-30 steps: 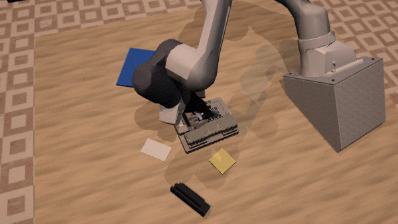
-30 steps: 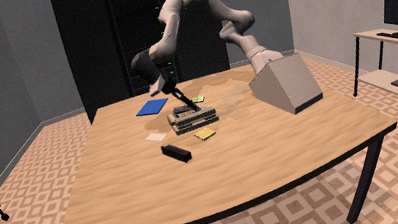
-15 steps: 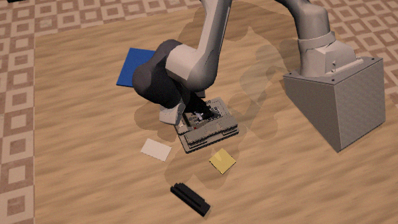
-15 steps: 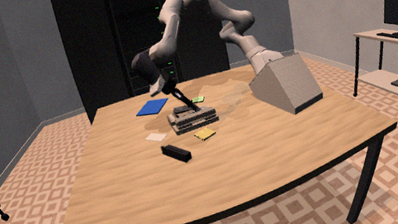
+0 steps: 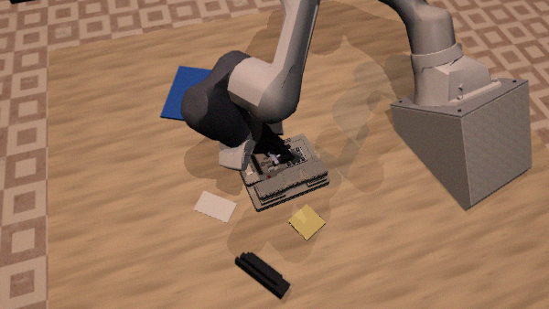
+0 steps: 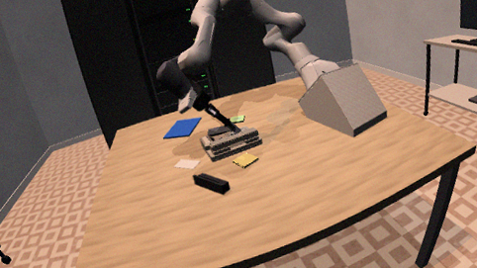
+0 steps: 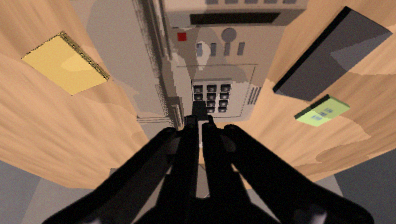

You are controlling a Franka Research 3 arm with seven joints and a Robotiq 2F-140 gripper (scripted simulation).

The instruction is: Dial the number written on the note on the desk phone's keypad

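Hand (image 7: 199, 120), black fingers pressed together, over square-keyed grey keypad (image 7: 212, 96).

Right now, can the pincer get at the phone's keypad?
Probably yes. The shut pincer already hovers right at the keypad, nothing between them, and the handset lies off to the side.

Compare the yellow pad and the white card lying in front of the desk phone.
The yellow pad is yellow and roughly square; the white card is white and longer than wide. The yellow pad shows a visible edge thickness in the wrist view; the white card looks paper-thin. Both lie flat on the table, apart from the desk phone.
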